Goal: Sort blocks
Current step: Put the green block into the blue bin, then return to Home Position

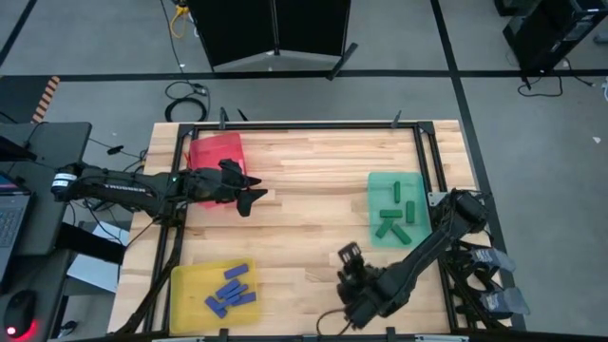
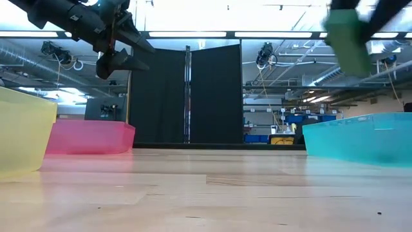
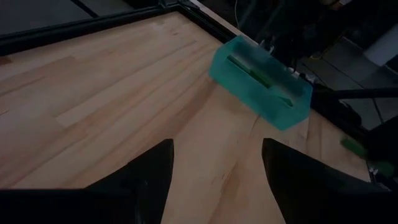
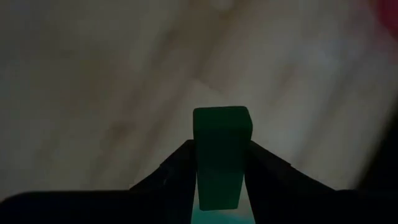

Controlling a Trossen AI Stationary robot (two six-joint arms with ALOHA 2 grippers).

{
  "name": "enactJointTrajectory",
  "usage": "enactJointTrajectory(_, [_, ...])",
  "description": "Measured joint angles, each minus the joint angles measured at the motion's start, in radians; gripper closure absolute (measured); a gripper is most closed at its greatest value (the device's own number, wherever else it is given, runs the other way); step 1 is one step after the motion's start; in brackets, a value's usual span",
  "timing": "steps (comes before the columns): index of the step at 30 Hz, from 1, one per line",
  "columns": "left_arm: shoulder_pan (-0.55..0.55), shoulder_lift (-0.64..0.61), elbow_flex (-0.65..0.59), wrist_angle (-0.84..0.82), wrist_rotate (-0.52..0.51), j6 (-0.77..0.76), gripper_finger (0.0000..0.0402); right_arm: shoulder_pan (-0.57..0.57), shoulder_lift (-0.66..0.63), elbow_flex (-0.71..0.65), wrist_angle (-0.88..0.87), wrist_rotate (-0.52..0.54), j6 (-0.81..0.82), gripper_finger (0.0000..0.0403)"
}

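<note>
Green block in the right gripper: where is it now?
The green block is clamped in the right gripper, above bare table near the front edge, left of the green tray.

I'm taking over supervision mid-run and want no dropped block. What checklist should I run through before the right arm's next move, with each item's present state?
1. Right end effector clamps a small green rectangular block: ok.
2. Block sits squarely between the fingers, sticking out past them: ok.
3. Translucent green plastic tray, already holding green blocks, has bare floor left: ok.
4. Right end effector is above that tray: not ok; in the high view it hangs over bare wooden table near the front edge.
5. Left end effector is away from the green tray: ok, it is open beside the translucent red plastic tray.
6. Loose blocks left on the table: none seen.
</note>
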Motion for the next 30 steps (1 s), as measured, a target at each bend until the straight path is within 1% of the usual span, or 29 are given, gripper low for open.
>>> enactJointTrajectory(3, [-0.005,0.000,0.000,0.000,0.000,-0.003,0.0149,-0.037,-0.033,0.018,-0.118,0.053,0.051,0.0284])
enactJointTrajectory(6, [-0.018,0.000,0.000,0.000,0.000,-0.006,0.0149,-0.084,-0.087,-0.019,-0.281,0.066,0.147,0.0284])
enactJointTrajectory(7, [-0.022,0.000,0.000,-0.001,0.000,-0.007,0.0149,-0.097,-0.113,-0.046,-0.302,0.066,0.171,0.0284])
enactJointTrajectory(9, [-0.033,0.000,0.000,-0.001,0.000,-0.007,0.0149,-0.120,-0.187,-0.126,-0.288,0.055,0.192,0.0284])
enactJointTrajectory(11, [-0.042,0.000,0.000,-0.001,0.001,-0.007,0.0149,-0.144,-0.271,-0.216,-0.249,0.018,0.220,0.0284])
enactJointTrajectory(14, [-0.054,0.000,0.000,-0.001,0.001,-0.007,0.0149,-0.182,-0.386,-0.373,-0.250,-0.012,0.334,0.0284])
enactJointTrajectory(16, [-0.059,0.000,0.000,-0.001,0.000,-0.007,0.0149,-0.200,-0.469,-0.477,-0.217,-0.019,0.427,0.0281])
enactJointTrajectory(18, [-0.060,0.000,0.000,-0.001,-0.003,-0.006,0.0149,-0.206,-0.555,-0.575,-0.174,-0.020,0.519,0.0264])
enactJointTrajectory(21, [-0.060,0.000,0.000,-0.001,-0.006,0.013,0.0149,-0.210,-0.660,-0.701,-0.079,-0.007,0.643,0.0222])
enactJointTrajectory(25, [-0.063,0.000,0.000,0.001,-0.015,0.059,0.0149,-0.206,-0.788,-0.811,-0.001,0.020,0.751,0.0170])
enactJointTrajectory(28, [-0.085,0.000,0.000,0.015,-0.047,0.105,0.0150,-0.192,-0.865,-0.868,0.062,0.054,0.807,0.0148])
enactJointTrajectory(30, [-0.107,0.000,0.000,0.041,-0.063,0.141,0.0159,-0.178,-0.906,-0.903,0.142,0.104,0.826,0.0146])
